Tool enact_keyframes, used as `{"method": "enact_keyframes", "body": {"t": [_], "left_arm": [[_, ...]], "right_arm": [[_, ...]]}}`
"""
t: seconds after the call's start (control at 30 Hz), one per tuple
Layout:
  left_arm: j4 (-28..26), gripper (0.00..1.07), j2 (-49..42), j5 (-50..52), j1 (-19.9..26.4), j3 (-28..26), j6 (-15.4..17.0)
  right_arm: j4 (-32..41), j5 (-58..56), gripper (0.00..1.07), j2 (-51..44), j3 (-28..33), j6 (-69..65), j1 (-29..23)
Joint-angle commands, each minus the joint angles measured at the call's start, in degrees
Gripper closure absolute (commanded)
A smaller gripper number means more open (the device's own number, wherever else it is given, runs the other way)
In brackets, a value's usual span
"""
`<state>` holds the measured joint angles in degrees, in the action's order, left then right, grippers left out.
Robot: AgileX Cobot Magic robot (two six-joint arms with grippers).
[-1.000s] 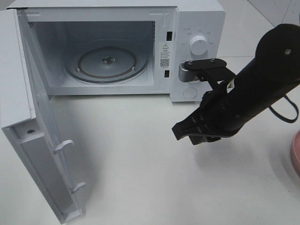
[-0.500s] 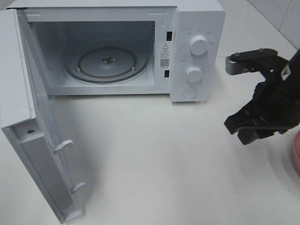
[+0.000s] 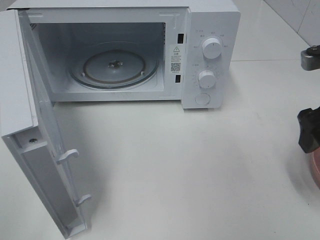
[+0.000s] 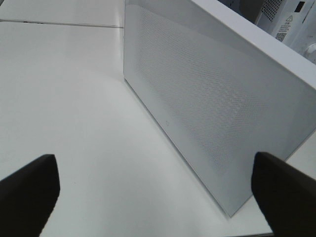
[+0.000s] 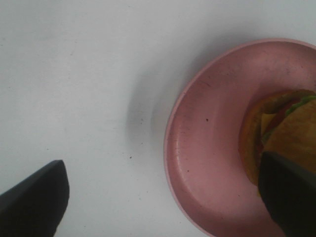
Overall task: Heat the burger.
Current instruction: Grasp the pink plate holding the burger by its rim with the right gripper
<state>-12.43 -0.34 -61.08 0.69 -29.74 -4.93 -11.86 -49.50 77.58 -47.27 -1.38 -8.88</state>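
Note:
The burger (image 5: pixel 291 133), a golden bun with green and red filling, lies on a round pink plate (image 5: pixel 207 163) in the right wrist view, partly hidden by one black finger (image 5: pixel 291 197). My right gripper (image 5: pixel 163 197) hangs open above the plate's rim, with one finger over the burger's edge, the other over bare table, and nothing between them. From the exterior high view only a part of this gripper (image 3: pixel 310 130) and a sliver of the plate (image 3: pixel 316 167) show at the right edge. My left gripper (image 4: pixel 158 192) is open and empty, facing the outer side of the microwave door (image 4: pixel 212 98).
The white microwave (image 3: pixel 210 30) stands at the back, its door (image 3: pixel 30 150) swung wide toward the front left. Inside it sits a bare glass turntable (image 3: pixel 114 67). Two knobs (image 3: pixel 211 47) and a round button are on its right panel. White table lies in front.
My right gripper has swung from in front of the microwave's control panel to the right edge of the table, over the plate, and its fingers have opened. The left gripper stayed put.

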Motion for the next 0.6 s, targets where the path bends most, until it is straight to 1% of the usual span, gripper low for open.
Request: {"method": "enact_keyframes", "body": {"t": [0.03, 0.1, 0.27, 0.3, 0.4, 0.47, 0.6], "left_arm": [[0.0, 0.09, -1.0, -0.2, 0.1, 0.1, 0.1], [0.0, 0.09, -1.0, -0.2, 0.1, 0.1, 0.1], [0.0, 0.09, -1.0, -0.2, 0.1, 0.1, 0.1], [0.0, 0.09, -1.0, -0.2, 0.1, 0.1, 0.1], [0.0, 0.09, -1.0, -0.2, 0.1, 0.1, 0.1], [0.0, 0.09, -1.0, -0.2, 0.1, 0.1, 0.1], [0.0, 0.09, -1.0, -0.2, 0.1, 0.1, 0.1]], "right_arm": [[-0.3, -0.2, 0.1, -0.2, -0.1, 0.1, 2.1], [-0.2, 0.3, 0.1, 0.3, -0.1, 0.1, 3.7], [-0.2, 1.8, 0.13, 2.3, 0.5, 0.1, 4.1], [-0.2, 3.1, 0.13, 3.2, 1.4, 0.1, 4.1], [-0.2, 3.8, 0.13, 3.7, 1.9, 0.0, 4.1], [-0.2, 7.7, 0.14, 6.1, 4.6, -0.5, 4.1], [-0.3, 10.5, 0.15, 7.8, 6.2, -0.9, 4.1]]}}
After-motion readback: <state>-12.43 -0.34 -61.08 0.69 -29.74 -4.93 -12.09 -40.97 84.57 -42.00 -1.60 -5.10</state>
